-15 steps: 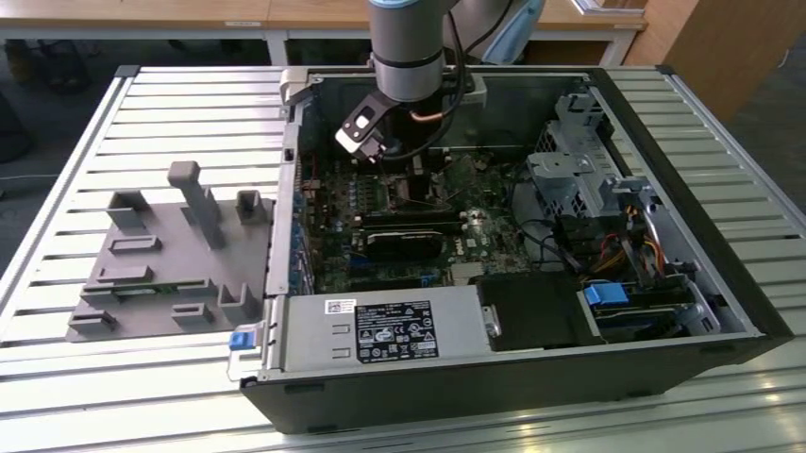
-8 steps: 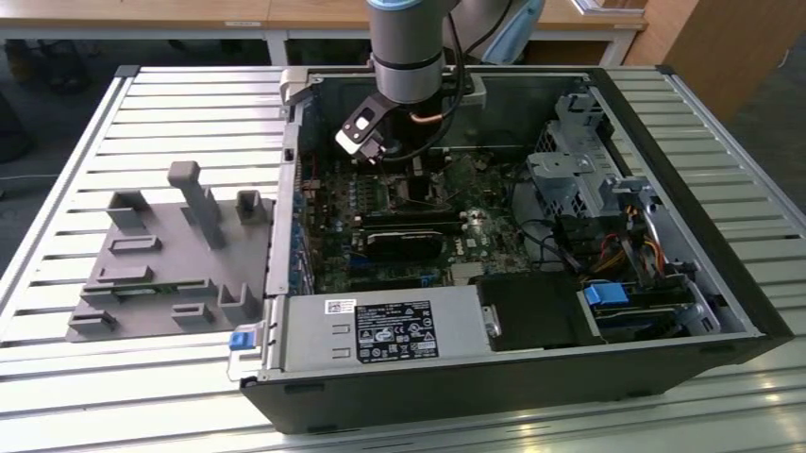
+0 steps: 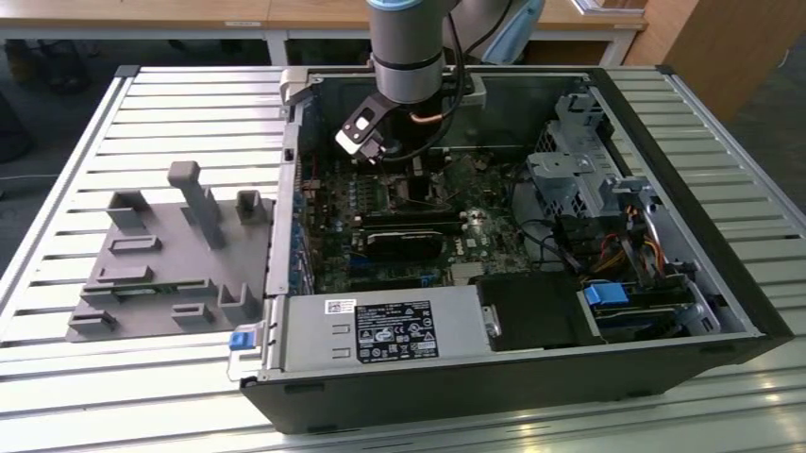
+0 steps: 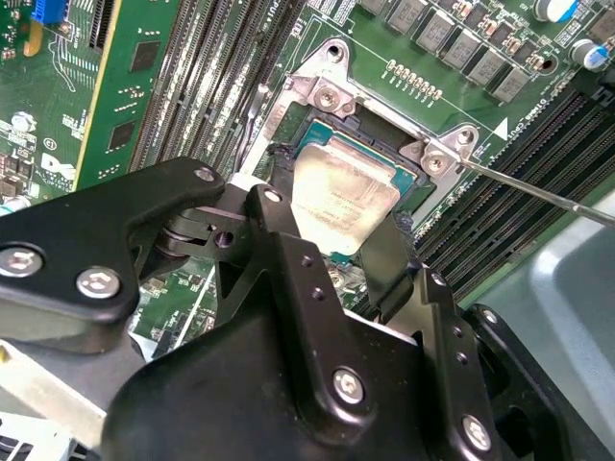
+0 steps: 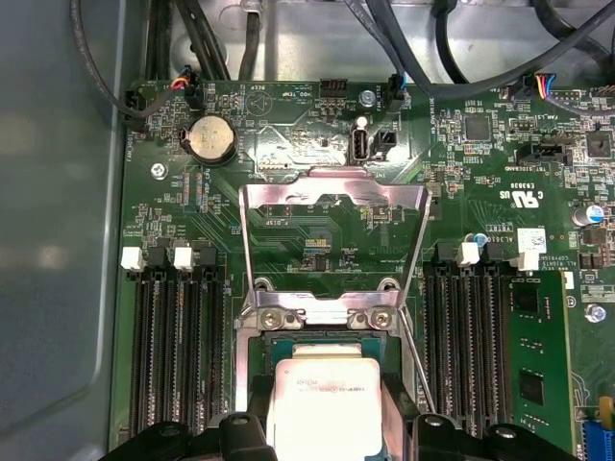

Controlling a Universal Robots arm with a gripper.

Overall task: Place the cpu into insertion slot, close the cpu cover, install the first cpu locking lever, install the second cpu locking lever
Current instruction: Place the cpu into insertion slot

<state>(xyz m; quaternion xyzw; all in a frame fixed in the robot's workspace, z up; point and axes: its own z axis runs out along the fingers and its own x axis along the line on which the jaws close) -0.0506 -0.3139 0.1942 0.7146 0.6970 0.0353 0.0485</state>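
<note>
Silvery-tan metal marks the cpu (image 4: 346, 187), which sits square over the insertion slot (image 5: 288, 343), pinched by two opposite edges in the black end effector (image 4: 338, 230). The fingers (image 4: 279, 230) are closed in to chip width and press on its sides, probably so its face stays level and its corners line up with the slot's rim. I cannot tell whether the chip is already seated or just above the slot.

The cpu cover (image 5: 332, 189) is swung back off the slot on its hinge, its windowed frame lying out over the board past the slot's far edge. That leaves the slot fully open for the chip.

A thin wire lever (image 4: 538, 190) angles away from one corner of the slot, unlatched and out of the fingers' way. Long black memory slots (image 5: 173, 346) run along both sides of the slot.

In the exterior view the arm (image 3: 410, 47) reaches straight down into the open computer case (image 3: 504, 396), which lies on the slatted surface (image 3: 189, 94), putting the slot face up.
</note>
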